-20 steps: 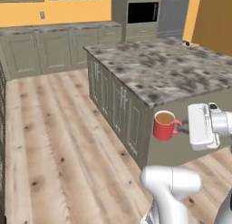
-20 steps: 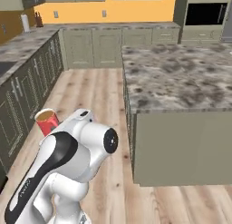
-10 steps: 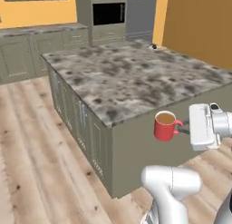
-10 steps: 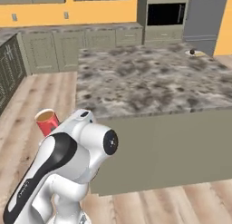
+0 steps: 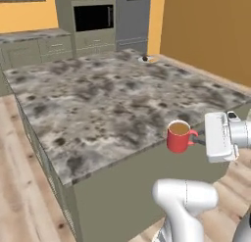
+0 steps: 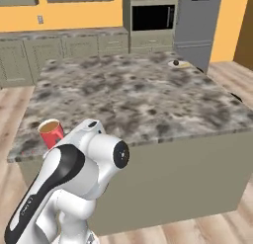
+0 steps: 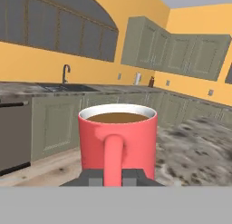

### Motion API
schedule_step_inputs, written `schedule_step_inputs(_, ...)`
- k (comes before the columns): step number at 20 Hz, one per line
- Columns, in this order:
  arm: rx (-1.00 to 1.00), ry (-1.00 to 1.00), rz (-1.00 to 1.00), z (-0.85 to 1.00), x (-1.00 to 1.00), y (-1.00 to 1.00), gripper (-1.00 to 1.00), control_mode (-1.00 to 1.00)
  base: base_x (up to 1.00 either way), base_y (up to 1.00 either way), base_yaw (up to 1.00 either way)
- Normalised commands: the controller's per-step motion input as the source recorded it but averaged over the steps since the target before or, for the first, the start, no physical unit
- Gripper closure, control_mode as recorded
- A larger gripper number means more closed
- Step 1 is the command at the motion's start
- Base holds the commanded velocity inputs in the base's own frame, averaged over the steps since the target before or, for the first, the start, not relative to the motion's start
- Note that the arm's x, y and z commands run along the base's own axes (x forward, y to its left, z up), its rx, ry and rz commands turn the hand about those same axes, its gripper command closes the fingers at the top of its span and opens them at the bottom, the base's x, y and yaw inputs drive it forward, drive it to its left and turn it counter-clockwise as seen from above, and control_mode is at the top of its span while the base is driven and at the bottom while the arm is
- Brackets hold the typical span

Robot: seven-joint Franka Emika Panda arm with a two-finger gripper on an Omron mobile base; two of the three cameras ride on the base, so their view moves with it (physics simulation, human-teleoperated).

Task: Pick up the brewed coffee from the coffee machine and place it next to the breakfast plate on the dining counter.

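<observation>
End effector (image 5: 198,136) was pinched on the handle of the brewed coffee (image 5: 179,136), the red mug held upright in the air with brown coffee near its rim. Mug hung just off the near edge of the dining surface (image 5: 103,104), level with the marble top, not resting on it. Hand view: handle faced the camera, fingers (image 7: 95,177) closed at its base. Breakfast plate (image 5: 147,59) sat at the far corner of the surface, well apart from the mug.
</observation>
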Motion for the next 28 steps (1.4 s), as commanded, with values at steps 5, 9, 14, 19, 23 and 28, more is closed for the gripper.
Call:
schedule_step_inputs(5, 0.00, 0.00, 0.00, 0.00, 0.00, 0.00, 1.00, 1.00, 0.82, -0.98, -0.07)
schedule_step_inputs(9, 0.00, 0.00, 0.00, 0.00, 0.00, 0.00, 1.00, 1.00, 0.24, -1.00, -0.04)
schedule_step_inputs(14, 0.00, 0.00, 0.00, 0.00, 0.00, 0.00, 1.00, 1.00, 0.18, -1.00, -0.03)
schedule_step_inputs(19, 0.00, 0.00, 0.00, 0.00, 0.00, 0.00, 1.00, 1.00, 0.38, -1.00, -0.02)
schedule_step_inputs(23, 0.00, 0.00, 0.00, 0.00, 0.00, 0.00, 1.00, 1.00, 0.44, -1.00, -0.03)
schedule_step_inputs(28, 0.00, 0.00, 0.00, 0.00, 0.00, 0.00, 1.00, 1.00, 0.45, -1.00, -0.02)
